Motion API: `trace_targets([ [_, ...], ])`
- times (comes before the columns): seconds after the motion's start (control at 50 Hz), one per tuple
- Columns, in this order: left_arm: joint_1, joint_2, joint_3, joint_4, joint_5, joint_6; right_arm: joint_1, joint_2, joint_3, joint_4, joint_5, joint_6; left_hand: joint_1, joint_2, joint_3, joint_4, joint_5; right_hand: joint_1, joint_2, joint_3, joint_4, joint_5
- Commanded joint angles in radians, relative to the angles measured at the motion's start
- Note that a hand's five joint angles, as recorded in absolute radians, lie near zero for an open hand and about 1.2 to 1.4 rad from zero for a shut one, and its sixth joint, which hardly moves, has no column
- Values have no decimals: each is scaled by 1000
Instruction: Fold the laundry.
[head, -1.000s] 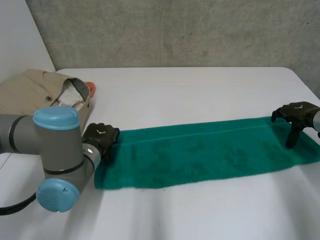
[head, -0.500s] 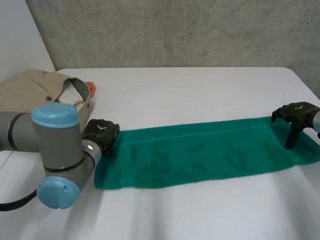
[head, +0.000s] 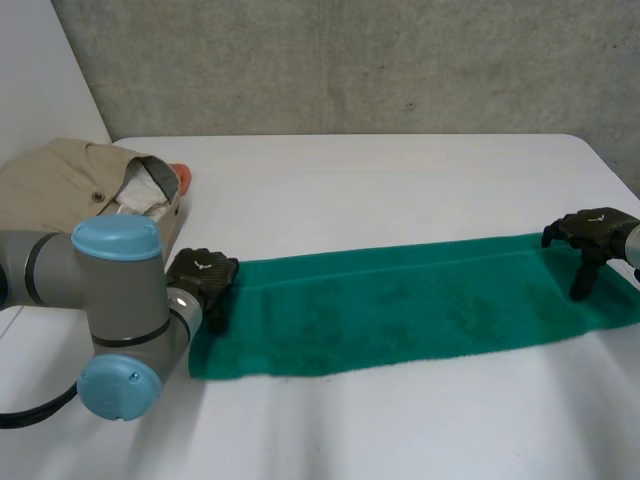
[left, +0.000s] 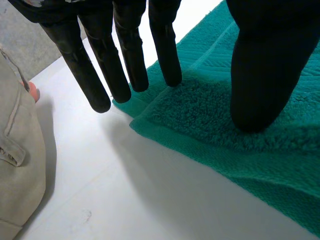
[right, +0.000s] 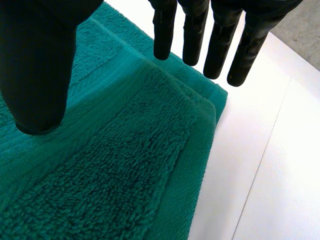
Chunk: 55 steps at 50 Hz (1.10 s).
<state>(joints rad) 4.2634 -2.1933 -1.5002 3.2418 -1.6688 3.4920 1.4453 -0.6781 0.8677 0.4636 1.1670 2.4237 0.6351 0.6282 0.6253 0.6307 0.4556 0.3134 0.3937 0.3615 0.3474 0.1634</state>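
One green towel (head: 400, 305), terry, lies flat as a long strip across the front of the white table (head: 380, 190). Two layers show at its right end.

Left hand (head: 203, 273) is at the towel's far left corner. Its fingers (left: 127, 60) are straight and spread, tips at the edge, and its thumb is planted on the pile. It grips nothing.

Right hand (head: 590, 232) is over the far right corner, fingers straight, thumb tip down at the towel, likewise unclosed.

One beige garment (head: 70, 180) is heaped at the table's left edge, well clear of the towel.
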Motion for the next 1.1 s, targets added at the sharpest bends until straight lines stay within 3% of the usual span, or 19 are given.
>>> trace_targets([
  [0.02,-1,-3,5,4,4,-1,0,0,1,-2,0,0,289,296,299,293,294,15,-65,-33,-19,-9],
  [0.2,-1,-9,5,6,4,-1,0,0,13,-6,-1,0,289,296,299,293,294,15,-65,-33,-19,-9],
  [0.28,-1,-8,3,6,4,1,0,0,16,-10,0,0,517,524,527,521,522,15,-65,-33,-19,-9],
  [0.32,-2,-8,3,7,3,-1,0,0,16,-10,0,-2,761,767,770,765,765,15,-65,-33,-19,-9],
  [0.7,-13,63,-9,36,1,-11,1,-24,28,-10,-3,2,761,768,771,766,766,15,-65,-33,-19,-9],
  [0.74,-13,53,-9,36,0,-8,1,-29,28,-10,-3,2,454,461,464,459,459,15,-65,-33,-19,-9],
  [0.76,-11,50,-11,30,-6,-2,1,-32,30,-10,-3,2,-50,-43,-40,-45,-45,15,-65,-33,-19,-9],
  [0.78,-11,49,-12,29,-6,-2,1,-34,31,-10,-3,2,-98,-91,-88,-94,-93,15,-65,-33,-19,-9],
  [0.98,-13,76,-81,9,0,-11,-17,-92,103,-10,-38,0,-190,-183,-180,-185,-185,18,-62,-30,-16,-6],
  [1.1,-31,201,-155,4,0,-19,-45,-184,168,-5,-82,-11,-181,-174,-171,-176,-176,24,-56,-24,-10,0],
])
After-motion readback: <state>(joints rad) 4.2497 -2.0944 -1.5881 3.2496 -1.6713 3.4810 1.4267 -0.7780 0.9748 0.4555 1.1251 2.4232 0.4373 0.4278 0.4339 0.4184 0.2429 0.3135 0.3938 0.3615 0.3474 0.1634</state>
